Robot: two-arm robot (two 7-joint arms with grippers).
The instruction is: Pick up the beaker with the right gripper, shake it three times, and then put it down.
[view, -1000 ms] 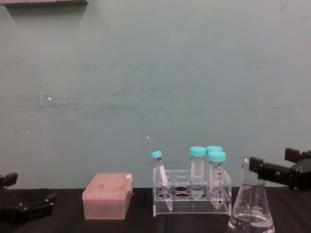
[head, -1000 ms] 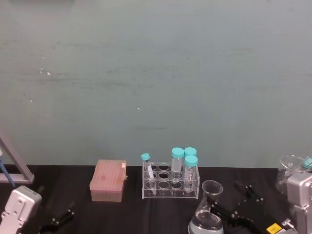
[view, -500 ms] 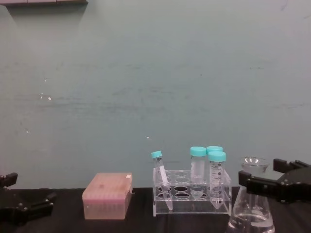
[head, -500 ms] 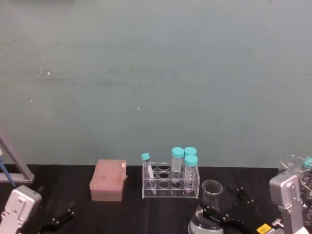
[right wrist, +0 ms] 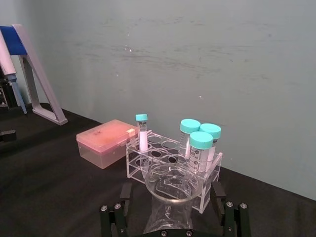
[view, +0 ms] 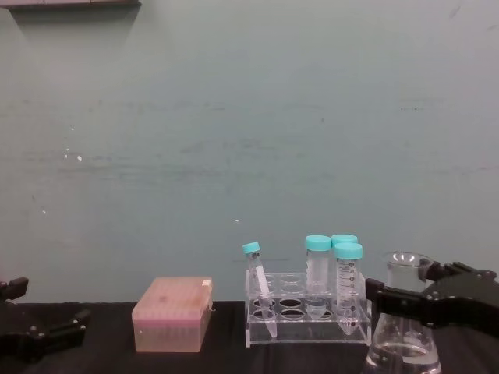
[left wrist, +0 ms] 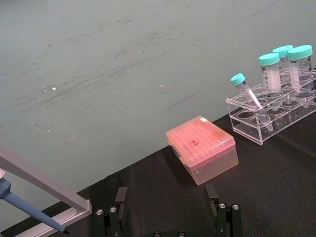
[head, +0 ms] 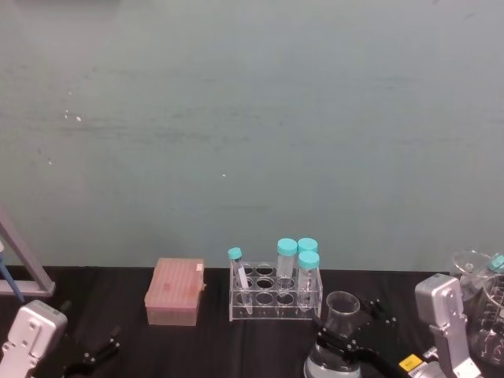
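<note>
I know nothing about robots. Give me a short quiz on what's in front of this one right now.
1. True or false: the right tool has its jaws squeezed tight on the neck of the beaker.
2. How many teal-capped tubes stand in the rack? A two, B four, C six.
3. Which is nearer the idle left tool: the pink box or the beaker?

Key
1. False: the jaws stand open on either side of the neck, with gaps showing.
2. B.
3. The pink box.
</note>
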